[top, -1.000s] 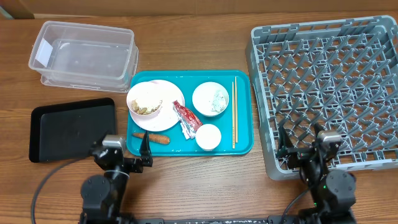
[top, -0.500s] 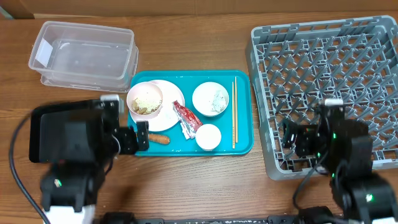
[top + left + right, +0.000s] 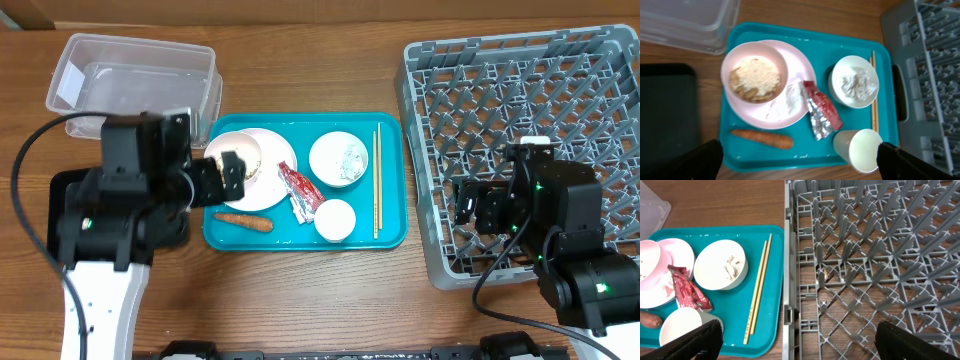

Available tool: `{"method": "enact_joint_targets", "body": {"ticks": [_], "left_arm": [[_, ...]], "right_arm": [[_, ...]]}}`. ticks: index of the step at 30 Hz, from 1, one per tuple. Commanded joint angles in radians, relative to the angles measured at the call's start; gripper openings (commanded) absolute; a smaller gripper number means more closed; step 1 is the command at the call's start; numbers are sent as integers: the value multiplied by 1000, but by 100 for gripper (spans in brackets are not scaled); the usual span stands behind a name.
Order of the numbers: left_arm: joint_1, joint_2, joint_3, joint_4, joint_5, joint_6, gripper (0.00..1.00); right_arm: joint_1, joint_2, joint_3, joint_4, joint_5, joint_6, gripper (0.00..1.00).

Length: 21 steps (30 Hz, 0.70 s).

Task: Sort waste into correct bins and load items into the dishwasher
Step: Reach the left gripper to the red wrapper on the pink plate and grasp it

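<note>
1. Our left pincer (image 3: pixel 799 150) hangs over the near-left part of the teal tray (image 3: pixel 825 45). Its fingers (image 3: pixel 702 162) are spread wide, with nothing between them.
2. Our right pincer (image 3: pixel 799 330) hangs above the left side of the grey dish rack (image 3: pixel 788 245). It is also spread wide and holds nothing.
3. The teal tray lies on the counter (image 3: pixel 300 70), with the two bins to its left and the dish rack to its right.
4. The pale pink plate (image 3: pixel 790 107) sits in the tray's left half. The rice bowl (image 3: pixel 775 57) stands on the plate toward its left rear, filled with rice and beige scraps (image 3: pixel 754 79).
5. The carrot (image 3: pixel 761 139) lies on the tray floor just beside the plate's near rim.
6. The red wrapper (image 3: pixel 822 110) lies slanted, with its far end at the plate's right rim and its near end close to the white cup (image 3: pixel 860 149). The cup stands mouth up at the tray's near right.
7. The tissue bowl (image 3: pixel 855 67) sits at the tray's right rear with the crumpled tissue (image 3: pixel 858 85) inside it.
8. The chopsticks (image 3: pixel 873 107) lie side by side along the tray's right edge, just beside the tissue bowl.
9. The clear tub (image 3: pixel 685 20) stands at the counter's rear left, with a white label (image 3: pixel 68 92) on its left end. The black tray (image 3: pixel 665 115) lies nearer us, and in the overhead view the left arm covers part of it.
</note>
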Motion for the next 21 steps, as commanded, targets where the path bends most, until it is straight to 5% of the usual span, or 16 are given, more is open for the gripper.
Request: {"method": "enact_joint_targets", "body": {"ticks": [1, 21], "left_arm": [[-51, 85, 16, 56, 50, -82, 100], [-276, 614, 16, 330, -71, -182, 99]], "right_arm": [[-5, -3, 34, 5, -1, 7, 100], [-5, 79, 34, -37, -1, 7, 100]]}}
